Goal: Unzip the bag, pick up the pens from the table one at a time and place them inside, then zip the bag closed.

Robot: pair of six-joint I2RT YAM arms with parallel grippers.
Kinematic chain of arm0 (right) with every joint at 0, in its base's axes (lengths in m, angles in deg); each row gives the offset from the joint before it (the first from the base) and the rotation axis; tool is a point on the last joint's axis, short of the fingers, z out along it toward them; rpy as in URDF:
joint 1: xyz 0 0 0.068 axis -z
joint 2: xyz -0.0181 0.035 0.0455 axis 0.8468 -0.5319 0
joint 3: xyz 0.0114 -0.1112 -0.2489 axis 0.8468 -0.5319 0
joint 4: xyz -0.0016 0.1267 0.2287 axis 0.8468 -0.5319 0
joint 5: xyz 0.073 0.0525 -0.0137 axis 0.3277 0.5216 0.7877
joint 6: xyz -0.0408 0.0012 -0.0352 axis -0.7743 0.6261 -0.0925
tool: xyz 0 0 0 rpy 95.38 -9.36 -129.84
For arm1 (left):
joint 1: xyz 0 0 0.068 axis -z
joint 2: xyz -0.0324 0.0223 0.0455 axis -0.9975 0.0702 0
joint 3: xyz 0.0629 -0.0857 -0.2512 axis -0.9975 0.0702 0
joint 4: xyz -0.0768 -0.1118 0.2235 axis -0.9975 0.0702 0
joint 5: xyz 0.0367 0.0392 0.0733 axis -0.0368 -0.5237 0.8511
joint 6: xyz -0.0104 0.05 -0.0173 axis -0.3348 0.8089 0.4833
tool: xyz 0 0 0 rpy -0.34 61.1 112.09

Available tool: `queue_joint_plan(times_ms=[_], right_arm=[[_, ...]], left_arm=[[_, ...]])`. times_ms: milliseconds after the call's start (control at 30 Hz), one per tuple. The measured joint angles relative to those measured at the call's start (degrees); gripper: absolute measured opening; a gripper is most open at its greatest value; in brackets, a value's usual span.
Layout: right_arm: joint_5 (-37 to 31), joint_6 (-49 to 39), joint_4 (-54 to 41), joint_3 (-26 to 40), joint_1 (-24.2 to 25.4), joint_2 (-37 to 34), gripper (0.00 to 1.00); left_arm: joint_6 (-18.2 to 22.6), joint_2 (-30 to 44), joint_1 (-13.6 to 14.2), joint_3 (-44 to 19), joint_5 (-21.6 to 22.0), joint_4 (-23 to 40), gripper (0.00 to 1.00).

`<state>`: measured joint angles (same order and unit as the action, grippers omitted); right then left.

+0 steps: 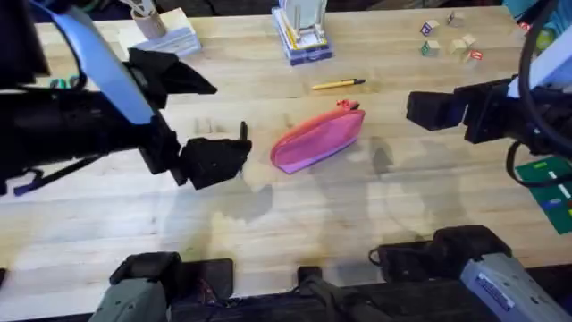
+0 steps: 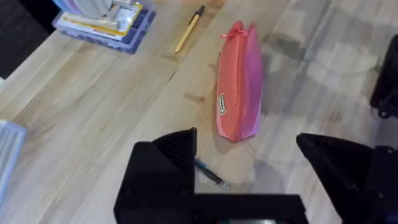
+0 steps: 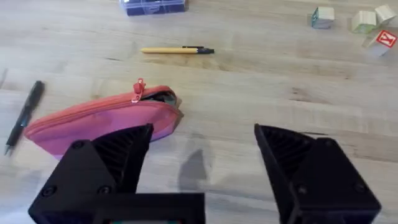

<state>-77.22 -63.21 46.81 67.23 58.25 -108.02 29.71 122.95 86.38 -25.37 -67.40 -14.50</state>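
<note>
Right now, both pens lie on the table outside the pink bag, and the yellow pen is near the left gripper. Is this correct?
Not quite. Both pens lie on the table outside the bag, but the black pen is the one near the left gripper, as the left wrist view shows. The yellow pen lies beyond the bag, farther off.

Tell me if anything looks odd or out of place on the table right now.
Nothing stands out. The pink pouch lies intact on the table, with the yellow pen and black pen lying loose beside it.
</note>
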Motion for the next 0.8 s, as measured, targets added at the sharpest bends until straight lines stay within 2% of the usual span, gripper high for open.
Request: queue_joint_plan(times_ms=[200,533,667,800], right_arm=[[0.0,0.0,0.0,0.0,0.0,0.0,0.998],[0.0,0.0,0.0,0.0,0.0,0.0,0.997],[0.0,0.0,0.0,0.0,0.0,0.0,0.997],[0.0,0.0,0.0,0.0,0.0,0.0,0.997]], left_arm=[[4.5,6.1,0.7,0.0,-2.2,0.0,0.995],[11.0,17.1,11.2,0.0,-2.3,0.0,0.995],[14.0,22.2,13.1,0.0,-2.3,-0.9,0.995],[15.7,27.0,13.4,0.0,-2.3,-4.2,0.995]])
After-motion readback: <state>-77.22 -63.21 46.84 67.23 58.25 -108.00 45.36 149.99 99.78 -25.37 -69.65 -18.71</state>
